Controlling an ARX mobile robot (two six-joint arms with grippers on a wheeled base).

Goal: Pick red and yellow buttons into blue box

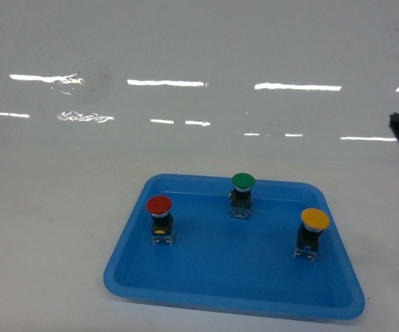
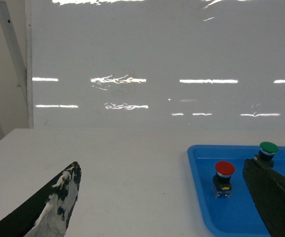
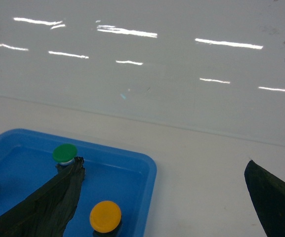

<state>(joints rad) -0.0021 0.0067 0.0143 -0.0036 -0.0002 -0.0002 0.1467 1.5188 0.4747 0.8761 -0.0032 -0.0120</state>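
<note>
white worktop [image 1: 47, 228] runs back to a glossy white wall [image 1: 199, 48], and on it sits a shallow blue tray [image 1: 137, 290] with three buttons standing upright and well apart: the red button [image 1: 160, 218] at the left, the green button [image 1: 242, 194] at the back middle, the yellow button [image 1: 312, 232] at the right. left gripper [image 2: 162, 207] has its fingers wide apart over the bare worktop just left of the tray, holding nothing, and the right gripper [image 3: 164, 195] is likewise spread open off to the right of the tray, with the yellow button untouched; the blue box shows in none of the views
</note>
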